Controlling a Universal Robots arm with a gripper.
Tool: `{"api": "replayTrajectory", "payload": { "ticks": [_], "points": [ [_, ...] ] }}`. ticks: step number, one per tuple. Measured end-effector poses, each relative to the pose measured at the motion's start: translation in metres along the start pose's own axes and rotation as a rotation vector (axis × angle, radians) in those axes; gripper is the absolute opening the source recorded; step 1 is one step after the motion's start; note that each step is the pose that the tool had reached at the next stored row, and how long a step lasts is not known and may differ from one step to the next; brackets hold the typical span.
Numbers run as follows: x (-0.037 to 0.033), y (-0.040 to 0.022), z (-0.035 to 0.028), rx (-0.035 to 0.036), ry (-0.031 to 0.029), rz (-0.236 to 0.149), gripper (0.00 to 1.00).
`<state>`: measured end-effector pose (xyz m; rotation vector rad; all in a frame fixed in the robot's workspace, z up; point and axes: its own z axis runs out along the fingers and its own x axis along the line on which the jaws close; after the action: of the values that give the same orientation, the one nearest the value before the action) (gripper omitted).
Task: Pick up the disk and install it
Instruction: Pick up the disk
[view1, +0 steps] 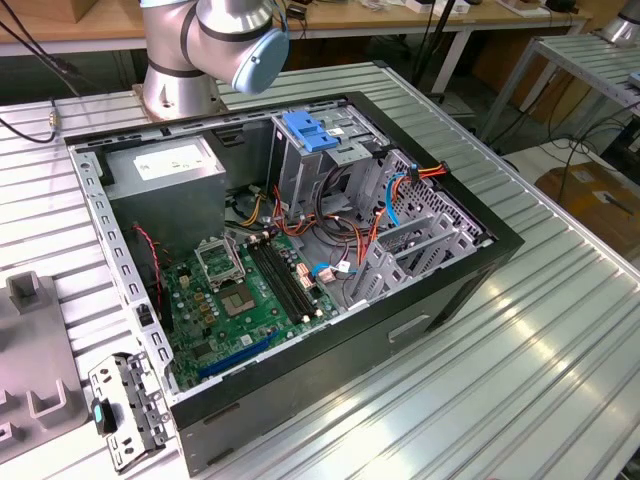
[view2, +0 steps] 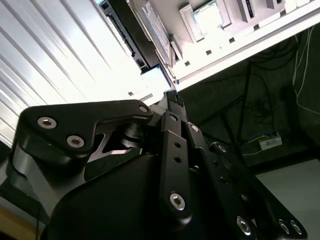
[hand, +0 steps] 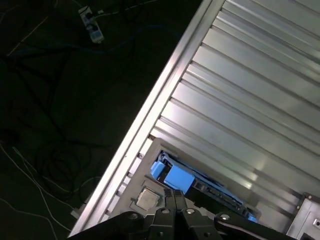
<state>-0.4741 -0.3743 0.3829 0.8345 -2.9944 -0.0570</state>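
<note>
Approach stage: gripper (hand: 175, 195), jaws pinched narrow and empty, hovers near the disk (hand: 177, 177) at its twelve o'clock; grasping needs them opened.

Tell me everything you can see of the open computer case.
The computer case is a black metal tower lying on its side on the ribbed metal table, side panel off. Inside show a green motherboard, a grey power supply box with a white sticker, a grey metal drive cage topped by a blue latch, and orange, red and blue cables.
</note>
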Motion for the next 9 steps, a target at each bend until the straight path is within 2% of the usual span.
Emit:
{"api": "replayTrajectory", "payload": {
  "ticks": [8, 9],
  "points": [
    [0.0000, 0.0000, 0.0000, 0.0031, 0.0029, -0.140, 0.11],
    [0.0000, 0.0000, 0.0000, 0.0038, 0.0043, -0.171, 0.11]
  ]
}}
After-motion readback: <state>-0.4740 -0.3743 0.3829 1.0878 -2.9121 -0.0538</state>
